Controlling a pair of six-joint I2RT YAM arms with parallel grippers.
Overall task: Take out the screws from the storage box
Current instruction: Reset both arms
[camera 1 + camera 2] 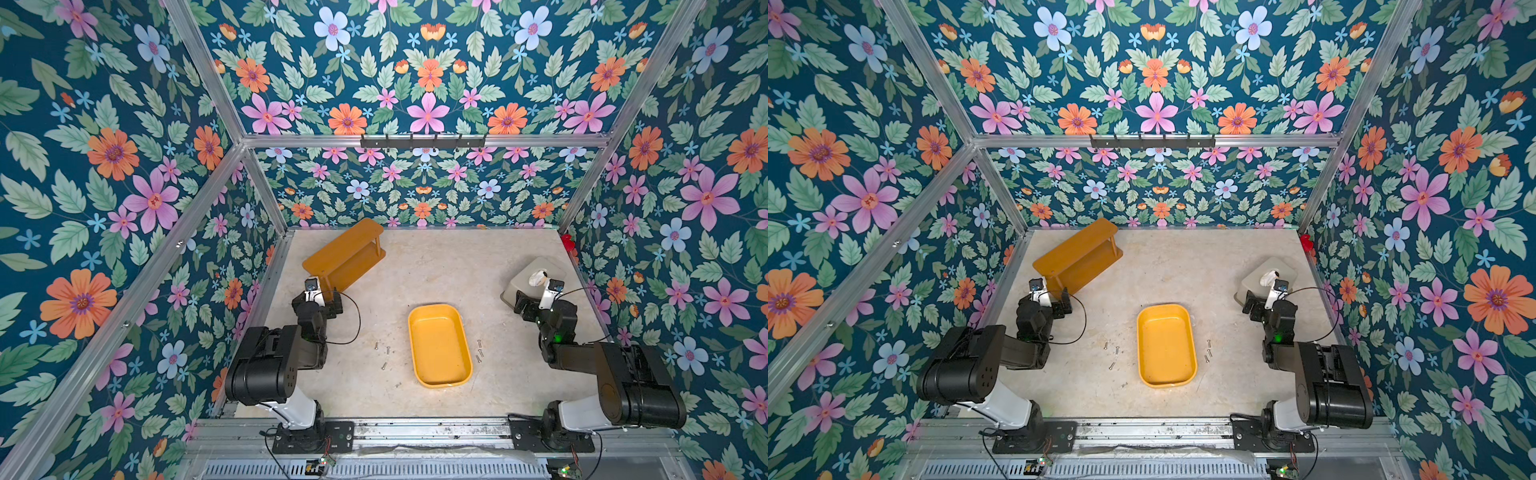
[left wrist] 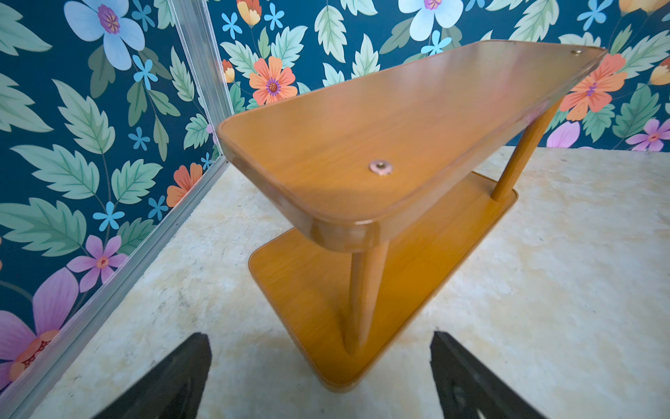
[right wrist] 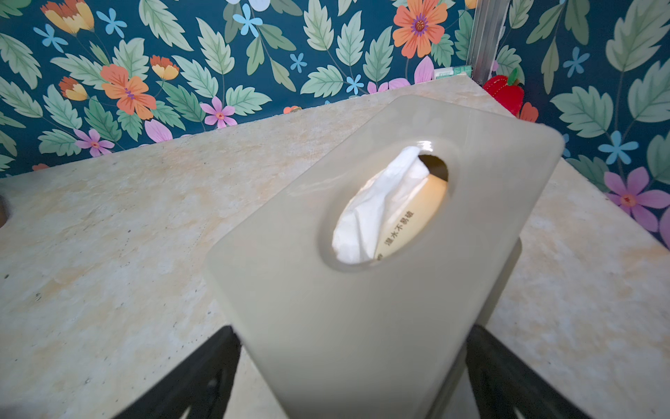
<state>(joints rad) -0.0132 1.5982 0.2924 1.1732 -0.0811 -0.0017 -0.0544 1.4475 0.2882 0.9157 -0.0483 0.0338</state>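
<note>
Screws point(image 1: 481, 352) lie on tabletop point(image 1: 415, 270) outside storage box point(image 1: 439, 349), ~4 to its L, 3 just off its R rim; L gripper point(image 2: 321, 348) & R gripper point(image 3: 351, 337) both w/ jaws spread wide, well apart from storage box, beyond its far end, L & R resp.

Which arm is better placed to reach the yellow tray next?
Right, slightly: the right gripper hangs open a bit nearer the storage box than the left gripper. The box looks empty; the screws lie outside.
</note>
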